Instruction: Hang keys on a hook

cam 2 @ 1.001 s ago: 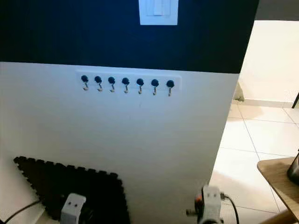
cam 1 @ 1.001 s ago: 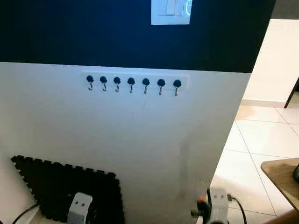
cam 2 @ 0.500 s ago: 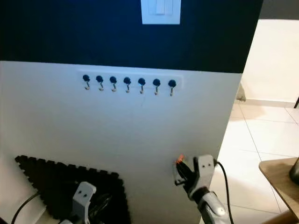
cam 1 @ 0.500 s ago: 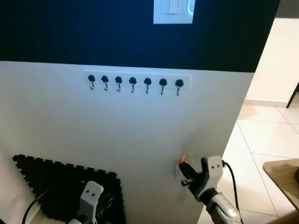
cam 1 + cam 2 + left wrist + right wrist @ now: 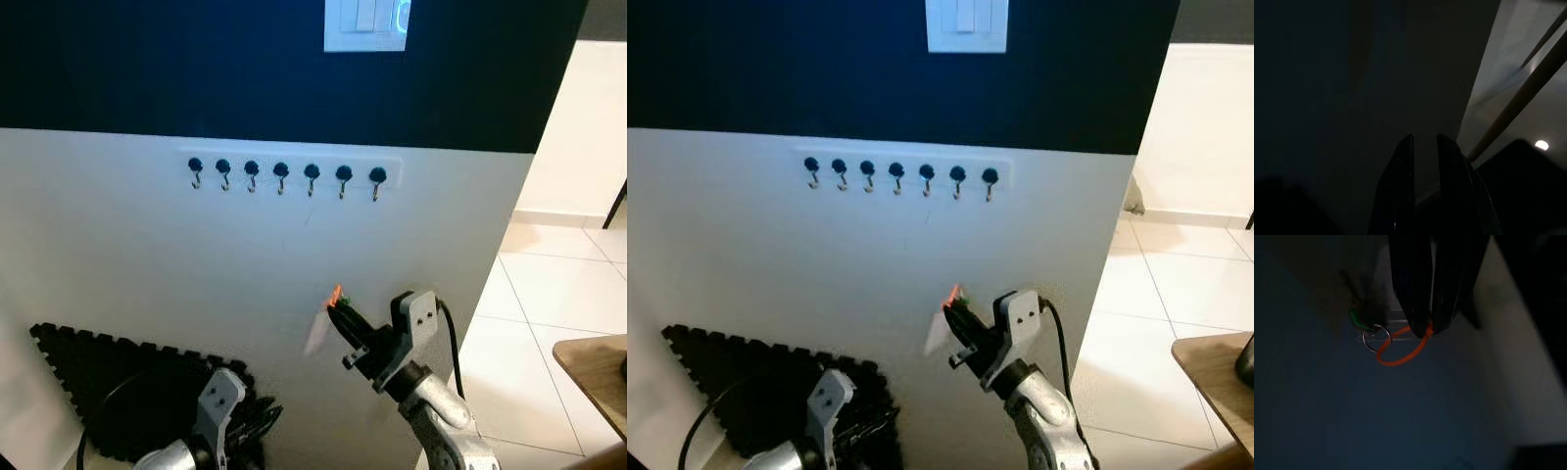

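A white rack [image 5: 290, 157] with several black-knobbed hooks [image 5: 312, 172] is fixed on the white wall, below its dark upper band. My right gripper [image 5: 338, 305] is raised in front of the wall, below the rack and a little to the right of its middle. It is shut on the keys' orange loop [image 5: 1400, 352], from which a metal ring [image 5: 1376, 339] and a green tag [image 5: 1357, 318] hang. The keys [image 5: 318, 331] are a pale blur under the fingertips. My left gripper [image 5: 257, 421] is low at the left with its fingers [image 5: 1405, 166] apart, holding nothing.
A white light switch [image 5: 364, 24] sits on the dark band above the rack. A black foam mat [image 5: 98, 377] leans low against the wall at the left. The wall ends at a corner on the right, beyond which lie a tiled floor [image 5: 558, 294] and a wooden table corner [image 5: 598, 377].
My right arm has come up from the bottom edge and moved left toward the rack with the keys in its grip. The left arm has also risen a little.
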`<state>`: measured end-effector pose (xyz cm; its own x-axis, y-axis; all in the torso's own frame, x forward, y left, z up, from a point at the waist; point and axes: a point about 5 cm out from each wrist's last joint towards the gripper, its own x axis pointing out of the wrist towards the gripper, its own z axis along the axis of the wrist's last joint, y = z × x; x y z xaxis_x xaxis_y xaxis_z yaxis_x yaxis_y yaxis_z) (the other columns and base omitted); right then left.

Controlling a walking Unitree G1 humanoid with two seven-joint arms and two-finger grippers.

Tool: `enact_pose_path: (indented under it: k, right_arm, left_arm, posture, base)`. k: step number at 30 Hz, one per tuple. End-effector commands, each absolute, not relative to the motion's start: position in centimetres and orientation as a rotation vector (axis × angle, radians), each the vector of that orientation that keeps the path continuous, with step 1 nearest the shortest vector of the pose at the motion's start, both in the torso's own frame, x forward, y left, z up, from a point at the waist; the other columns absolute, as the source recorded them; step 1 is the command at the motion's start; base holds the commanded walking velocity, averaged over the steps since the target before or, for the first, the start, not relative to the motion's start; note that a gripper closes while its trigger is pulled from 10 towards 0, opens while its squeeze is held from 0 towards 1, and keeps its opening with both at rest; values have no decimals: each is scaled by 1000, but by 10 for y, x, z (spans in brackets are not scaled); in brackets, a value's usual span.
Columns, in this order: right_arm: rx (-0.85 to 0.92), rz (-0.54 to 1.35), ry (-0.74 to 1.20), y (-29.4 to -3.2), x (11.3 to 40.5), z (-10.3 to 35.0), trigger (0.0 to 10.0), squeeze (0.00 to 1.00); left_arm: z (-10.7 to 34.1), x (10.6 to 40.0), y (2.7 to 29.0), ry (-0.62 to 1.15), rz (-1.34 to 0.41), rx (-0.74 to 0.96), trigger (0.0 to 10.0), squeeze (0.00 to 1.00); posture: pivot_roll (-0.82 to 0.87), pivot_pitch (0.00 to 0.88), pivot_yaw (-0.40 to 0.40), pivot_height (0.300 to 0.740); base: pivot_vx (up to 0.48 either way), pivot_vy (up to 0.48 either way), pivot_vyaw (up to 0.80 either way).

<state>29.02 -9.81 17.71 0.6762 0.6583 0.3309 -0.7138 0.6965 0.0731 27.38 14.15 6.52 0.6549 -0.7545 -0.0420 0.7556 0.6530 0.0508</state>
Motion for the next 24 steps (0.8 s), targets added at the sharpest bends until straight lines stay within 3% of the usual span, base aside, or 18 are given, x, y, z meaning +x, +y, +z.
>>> enact_pose_path:
  k: [1, 13, 17, 24]
  right_arm:
    - [227, 871, -313, -93, 281, 189, 10000, 0]
    - [311, 960, -498, -114, 267, 238, 10000, 0]
    - [312, 936, -557, -124, 268, 252, 10000, 0]
    - [313, 925, -554, -131, 270, 256, 10000, 0]
  left_arm:
    - [71, 276, 137, 3, -870, 23, 10000, 0]
    - [101, 286, 143, -96, -807, -148, 10000, 0]
    - [122, 289, 147, -156, -802, -291, 10000, 0]
    - [140, 285, 158, -187, -832, -393, 10000, 0]
  posture:
    - [18, 44, 35, 740]
    - [12, 55, 30, 740]
    - [13, 54, 22, 740]
    - [12, 54, 19, 740]
  base:
    - [0, 0, 0]
    - [0, 0, 0]
    - [0, 0, 0]
    - [0, 0, 0]
